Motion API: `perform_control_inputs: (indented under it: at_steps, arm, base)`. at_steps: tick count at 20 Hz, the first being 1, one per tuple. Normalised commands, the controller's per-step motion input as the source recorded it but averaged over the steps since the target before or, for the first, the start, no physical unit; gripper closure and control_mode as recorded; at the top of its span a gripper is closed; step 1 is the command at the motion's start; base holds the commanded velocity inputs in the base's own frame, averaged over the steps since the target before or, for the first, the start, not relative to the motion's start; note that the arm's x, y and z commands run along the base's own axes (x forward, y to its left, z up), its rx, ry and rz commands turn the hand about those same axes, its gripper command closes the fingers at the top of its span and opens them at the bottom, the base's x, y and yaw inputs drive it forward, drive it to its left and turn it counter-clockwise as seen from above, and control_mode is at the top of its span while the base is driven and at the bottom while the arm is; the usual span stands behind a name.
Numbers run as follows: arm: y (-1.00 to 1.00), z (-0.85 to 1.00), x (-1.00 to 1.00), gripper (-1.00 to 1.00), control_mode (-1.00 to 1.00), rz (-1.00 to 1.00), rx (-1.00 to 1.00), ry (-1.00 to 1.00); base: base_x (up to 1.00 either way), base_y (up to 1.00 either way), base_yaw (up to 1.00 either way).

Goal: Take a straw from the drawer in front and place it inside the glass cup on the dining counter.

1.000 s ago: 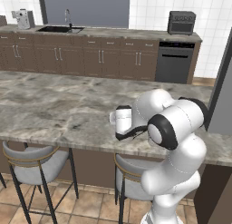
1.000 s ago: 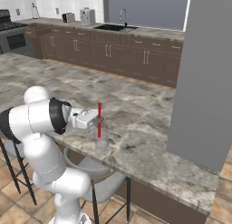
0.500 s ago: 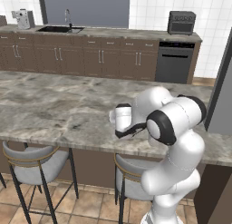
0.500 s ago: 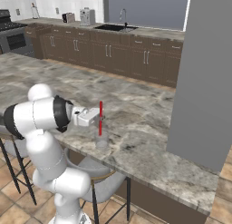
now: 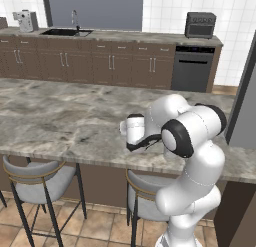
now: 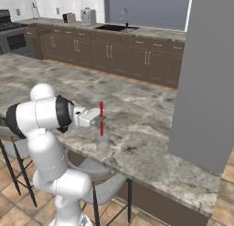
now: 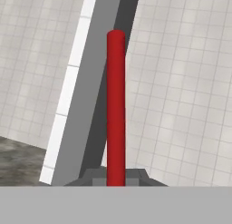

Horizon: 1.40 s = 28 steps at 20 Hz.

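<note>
Even, flat, bright rendered light with no clear source; shadows are faint, perhaps a soft one under the counter (image 5: pixel 60 121) overhang. No glare. Everything looks slightly soft and pixelated, edges undistorted.

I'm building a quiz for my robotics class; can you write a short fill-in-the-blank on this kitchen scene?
1. The claw grips a straw whose colour is ____.
2. The straw is held ____, not lying flat.
3. Its lower end points down into the clear ____ on the marble counter.
4. The seats tucked under the counter's near edge are grey-cushioned ____.

Missing words: red; upright; cup; stools
</note>
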Motion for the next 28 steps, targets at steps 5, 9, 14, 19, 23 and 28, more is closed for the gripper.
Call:
perform_control_inputs:
  at_steps: [5,9,14,19,23,28]
  arm:
    - [0.00,-0.14,0.00,1.00,-1.00,0.00,0.00,0.00]
    - [0.00,-0.27,0.00,1.00,-1.00,0.00,0.00,0.00]
    - [0.00,-0.24,0.00,1.00,-1.00,0.00,0.00,0.00]
    - [0.00,-0.17,0.01,1.00,-1.00,0.00,0.00,0.00]
    - [0.00,-0.11,0.14,1.00,-1.00,0.00,0.00,0.00]
    - [0.00,-0.11,0.23,1.00,-1.00,0.00,0.00,0.00]
  base:
    - [0.00,0.00,0.00]
    - [0.00,0.00,0.00]
    - [0.00,0.00,0.00]
    - [0.00,0.00,0.00]
    - [0.00,0.00,0.00]
    - [0.00,0.00,0.00]
